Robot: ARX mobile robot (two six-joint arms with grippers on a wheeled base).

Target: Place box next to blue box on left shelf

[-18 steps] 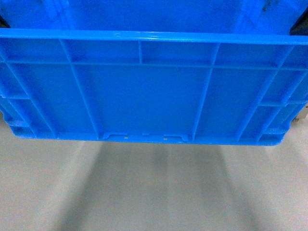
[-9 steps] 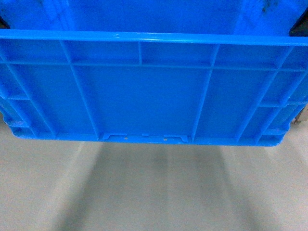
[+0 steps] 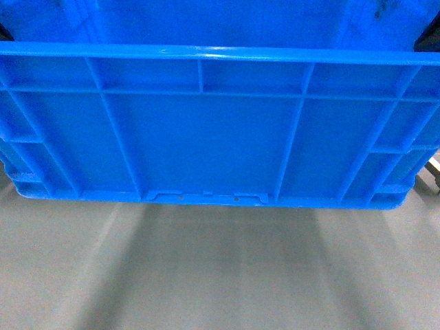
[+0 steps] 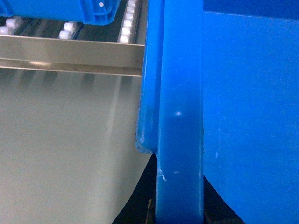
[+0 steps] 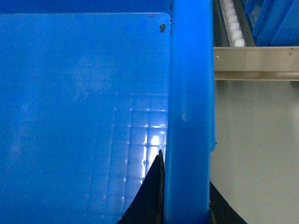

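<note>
The box [image 3: 206,137], a large bright-blue ribbed crate, fills the upper half of the head view and hangs above the grey floor. My left gripper [image 4: 180,214] is shut on its left rim [image 4: 180,116], with a dark finger on each side. On the opposite rim [image 5: 189,116] my right gripper [image 5: 187,205] is likewise shut, one finger [image 5: 150,196] lying inside the crate. Just ahead lies the left shelf's steel front rail [image 4: 70,56] with white rollers [image 4: 128,23] behind it. Another blue box [image 4: 56,9] rests on those rollers at the far left.
In the right wrist view the same steel rail [image 5: 257,63] and a roller row [image 5: 231,23] run past the crate's right side, with more blue crates [image 5: 275,21] on the rack there. Grey floor [image 3: 220,275] lies under the crate.
The crate keeps its place in the head view. The floor beneath it looks darker, and a small object at the right edge has shifted slightly.
</note>
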